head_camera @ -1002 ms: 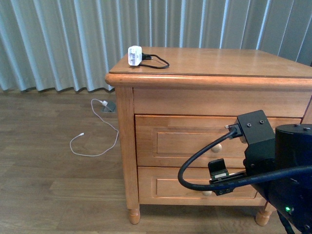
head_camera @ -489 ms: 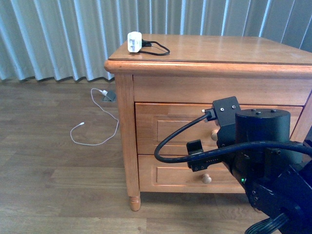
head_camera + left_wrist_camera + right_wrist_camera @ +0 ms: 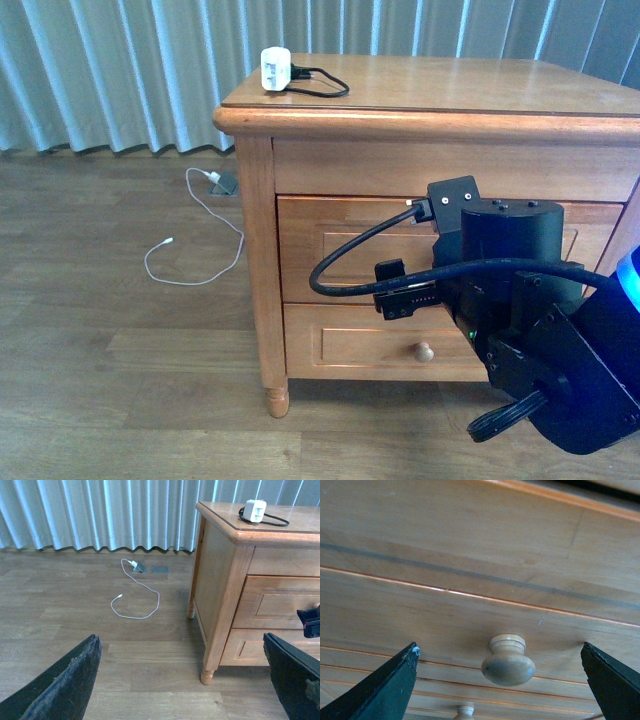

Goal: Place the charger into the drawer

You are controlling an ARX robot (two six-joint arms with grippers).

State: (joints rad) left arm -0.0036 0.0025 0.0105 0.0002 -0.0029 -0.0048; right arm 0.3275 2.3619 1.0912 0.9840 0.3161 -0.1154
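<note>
- reaching for the drawer (image 3: pixel 335 245) so it can be opened is judged to be the step in hand; it is seen shut, its front flush with the nightstand (image 3: pixel 450 95).
- the right gripper (image 3: pixel 498 650) is held spread wide just before the drawer front, with nothing between its fingers; the round knob (image 3: pixel 508 661) is framed in the gap, apart from both fingers.
- the left gripper (image 3: pixel 180 640) is likewise spread and empty, held above the floor beside the nightstand.
- the charger (image 3: pixel 276 70) is seen on the nightstand top near its far left corner, its black cable looped beside it, untouched.
- next, the right gripper would need to be brought forward until the knob sits between the fingers, then closed and drawn straight back.
- only once the drawer is open can the charger be picked up, probably by the left gripper.
</note>
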